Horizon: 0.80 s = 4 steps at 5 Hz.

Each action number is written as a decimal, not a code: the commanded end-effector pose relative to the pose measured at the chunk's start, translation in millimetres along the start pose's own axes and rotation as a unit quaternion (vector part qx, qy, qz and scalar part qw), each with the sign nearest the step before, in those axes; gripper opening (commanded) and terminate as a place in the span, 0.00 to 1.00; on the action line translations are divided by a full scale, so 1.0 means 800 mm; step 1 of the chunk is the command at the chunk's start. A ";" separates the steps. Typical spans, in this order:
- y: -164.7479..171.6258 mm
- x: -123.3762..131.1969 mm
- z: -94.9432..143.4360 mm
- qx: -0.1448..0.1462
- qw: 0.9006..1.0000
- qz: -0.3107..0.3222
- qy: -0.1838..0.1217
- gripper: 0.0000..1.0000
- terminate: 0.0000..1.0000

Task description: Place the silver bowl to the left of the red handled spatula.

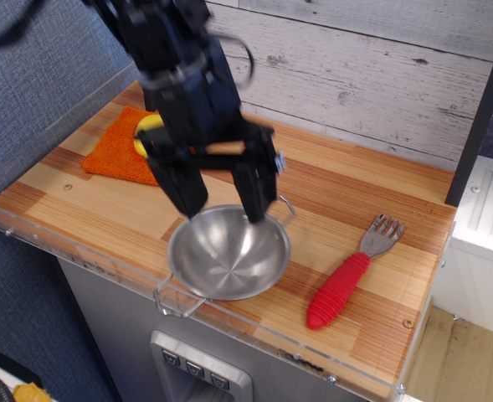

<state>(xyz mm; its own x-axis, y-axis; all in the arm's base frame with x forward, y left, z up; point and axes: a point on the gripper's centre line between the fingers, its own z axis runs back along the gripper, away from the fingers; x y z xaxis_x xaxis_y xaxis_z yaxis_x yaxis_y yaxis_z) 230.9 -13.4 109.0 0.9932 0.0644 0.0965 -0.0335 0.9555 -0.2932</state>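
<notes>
The silver bowl (228, 254) rests upright on the wooden table near the front edge, its wire handles at front left and back right. The red handled spatula (344, 278) lies to the bowl's right, grey pronged head pointing away. My gripper (221, 197) is open and empty just above the bowl's back rim, one finger (182, 189) at the left and one at the right of the rim.
A yellow banana (148, 130) lies on an orange cloth (117, 149) at the back left, partly hidden by my arm. A clear plastic lip (104, 272) runs along the table's front edge. A white plank wall stands behind.
</notes>
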 end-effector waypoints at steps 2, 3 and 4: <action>-0.003 0.019 0.109 0.034 0.999 -0.015 0.014 1.00 0.00; -0.003 0.019 0.109 0.034 0.999 -0.015 0.014 1.00 0.00; -0.003 0.019 0.109 0.034 0.999 -0.015 0.014 1.00 1.00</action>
